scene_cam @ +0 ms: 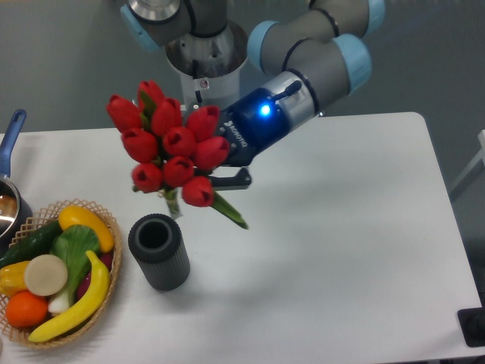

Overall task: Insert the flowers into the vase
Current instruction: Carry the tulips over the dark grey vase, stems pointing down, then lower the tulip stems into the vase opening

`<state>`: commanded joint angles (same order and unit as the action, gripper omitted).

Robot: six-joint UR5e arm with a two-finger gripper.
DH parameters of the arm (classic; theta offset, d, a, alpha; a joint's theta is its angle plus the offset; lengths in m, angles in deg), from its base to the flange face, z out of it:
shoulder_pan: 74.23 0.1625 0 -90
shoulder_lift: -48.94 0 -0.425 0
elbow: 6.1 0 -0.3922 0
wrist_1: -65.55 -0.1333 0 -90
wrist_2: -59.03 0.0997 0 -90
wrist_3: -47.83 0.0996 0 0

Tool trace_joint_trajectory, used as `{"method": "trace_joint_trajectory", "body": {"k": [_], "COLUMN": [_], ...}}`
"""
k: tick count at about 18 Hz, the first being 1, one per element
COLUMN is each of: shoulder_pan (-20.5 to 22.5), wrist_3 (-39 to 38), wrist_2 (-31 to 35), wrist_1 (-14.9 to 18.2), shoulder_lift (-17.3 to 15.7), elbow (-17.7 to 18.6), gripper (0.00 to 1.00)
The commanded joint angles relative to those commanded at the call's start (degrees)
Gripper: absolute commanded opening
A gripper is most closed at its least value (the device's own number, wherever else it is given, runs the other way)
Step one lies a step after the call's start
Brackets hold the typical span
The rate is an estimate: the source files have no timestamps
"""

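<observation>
The arm reaches in from the upper right, its forearm slanting down and leftward above the bench. A blue light glows on the wrist. The tool (pixel 216 163) points left, fingers clamped shut.

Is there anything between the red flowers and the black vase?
Nothing. In the camera view the flowers hang above the vase, with only bare table behind the gap.

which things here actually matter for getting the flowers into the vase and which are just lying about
Part of the job:
- bunch of red tulip buds with green stems, held up in the air
- small dark grey ribbed cylinder vase, upright and empty on the table
- robot's hand, closed on the stems

Just lying about:
- wicker basket of fruit and vegetables
- metal pot with blue handle
</observation>
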<state>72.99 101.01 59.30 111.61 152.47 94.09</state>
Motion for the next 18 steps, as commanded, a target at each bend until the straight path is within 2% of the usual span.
{"method": "trace_joint_trajectory", "body": {"k": [5, 10, 15, 18], "shoulder_pan": [-2.3, -2.4, -2.3, -2.3], "wrist_3": [6.2, 6.8, 12.6, 13.0], "wrist_2": [-0.1, 0.3, 0.8, 1.1], "wrist_1": [-0.1, -0.2, -0.1, -0.1], "shoulder_lift": [1.9, 2.5, 2.3, 2.4], "elbow": [0.7, 1.3, 5.0, 5.4], "gripper": [0.00, 0.00, 0.00, 0.00]}}
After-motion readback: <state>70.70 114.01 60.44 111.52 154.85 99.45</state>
